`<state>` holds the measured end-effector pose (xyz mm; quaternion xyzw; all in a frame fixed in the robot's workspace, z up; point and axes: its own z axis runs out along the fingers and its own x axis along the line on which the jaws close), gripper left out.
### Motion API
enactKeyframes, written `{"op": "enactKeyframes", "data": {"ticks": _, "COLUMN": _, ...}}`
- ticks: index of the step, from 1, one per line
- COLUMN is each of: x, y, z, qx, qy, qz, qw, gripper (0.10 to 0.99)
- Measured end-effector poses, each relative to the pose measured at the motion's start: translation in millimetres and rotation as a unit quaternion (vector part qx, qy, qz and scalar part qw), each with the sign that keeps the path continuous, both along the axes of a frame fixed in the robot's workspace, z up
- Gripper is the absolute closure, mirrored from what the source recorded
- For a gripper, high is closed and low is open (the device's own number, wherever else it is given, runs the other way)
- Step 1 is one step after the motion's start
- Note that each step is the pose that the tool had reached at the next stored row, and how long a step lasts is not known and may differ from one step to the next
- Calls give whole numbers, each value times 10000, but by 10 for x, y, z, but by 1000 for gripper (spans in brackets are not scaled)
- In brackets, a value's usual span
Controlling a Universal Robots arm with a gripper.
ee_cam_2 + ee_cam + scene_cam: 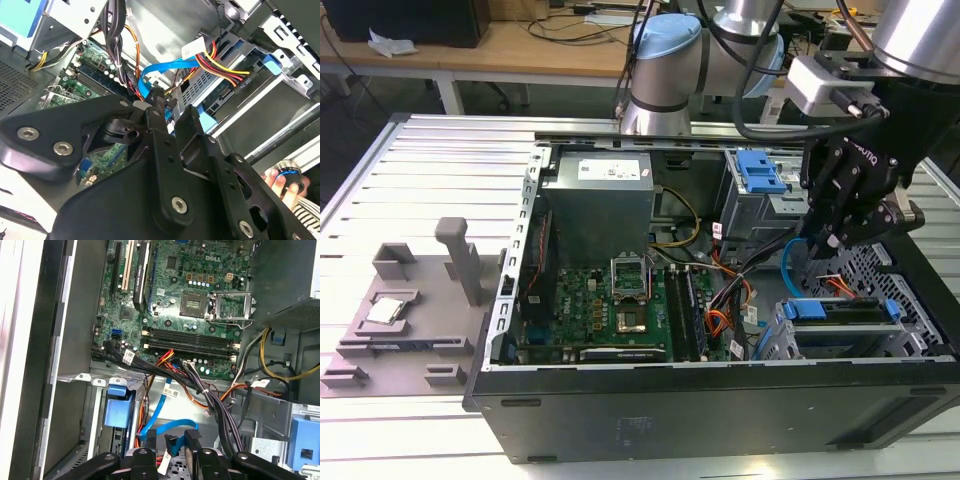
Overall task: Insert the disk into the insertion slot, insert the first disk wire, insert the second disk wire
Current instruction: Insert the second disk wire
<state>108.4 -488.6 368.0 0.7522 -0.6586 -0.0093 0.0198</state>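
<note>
I see a green motherboard (605,300) in the open case (720,410); a grey power supply (600,205) beside it; grey fixtures (460,255) outside.

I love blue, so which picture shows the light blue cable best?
The second wrist view: the light blue cable looks close, wide and bright there, and you can follow its bend. The first wrist view shows it thinner. The exterior view shows it as a small curve.
</note>
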Motion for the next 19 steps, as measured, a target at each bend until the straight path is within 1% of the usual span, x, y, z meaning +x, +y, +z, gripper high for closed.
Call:
{"op": "enactKeyframes", "data": {"ticks": 2, "x": 0, "y": 0, "z": 0, "qx": 0, "qy": 0, "qz": 0, "qw": 10000, "gripper": 741}}
{"op": "enactKeyframes", "data": {"ticks": 3, "x": 0, "y": 0, "z": 0, "qx": 0, "qy": 0, "qz": 0, "qw": 10000, "gripper": 804}}
{"op": "enactKeyframes", "data": {"ticks": 4, "x": 0, "y": 0, "z": 0, "qx": 0, "qy": 0, "qz": 0, "qw": 10000, "gripper": 922}}
{"op": "enactKeyframes", "data": {"ticks": 9, "x": 0, "y": -3, "z": -2, "qx": -4, "qy": 0, "qz": -2, "qw": 10000, "gripper": 922}}
{"op": "enactKeyframes", "data": {"ticks": 11, "x": 0, "y": -6, "z": -2, "qx": -21, "qy": 0, "qz": -71, "qw": 10000, "gripper": 922}}
{"op": "enactKeyframes", "data": {"ticks": 12, "x": 0, "y": -6, "z": -7, "qx": -32, "qy": 0, "qz": -211, "qw": 9998, "gripper": 922}}
{"op": "enactKeyframes", "data": {"ticks": 13, "x": 0, "y": -7, "z": -11, "qx": -39, "qy": 1, "qz": -405, "qw": 9992, "gripper": 922}}
{"op": "enactKeyframes", "data": {"ticks": 14, "x": 2, "y": -6, "z": -12, "qx": -38, "qy": 1, "qz": -485, "qw": 9988, "gripper": 922}}
{"op": "enactKeyframes", "data": {"ticks": 15, "x": 7, "y": -6, "z": -14, "qx": -37, "qy": 1, "qz": -495, "qw": 9988, "gripper": 922}}
{"op": "enactKeyframes", "data": {"ticks": 16, "x": 21, "y": -7, "z": -14, "qx": -37, "qy": 1, "qz": -497, "qw": 9988, "gripper": 922}}
{"op": "enactKeyframes", "data": {"ticks": 19, "x": 157, "y": -7, "z": -15, "qx": -38, "qy": 10, "qz": -496, "qw": 9988, "gripper": 922}}
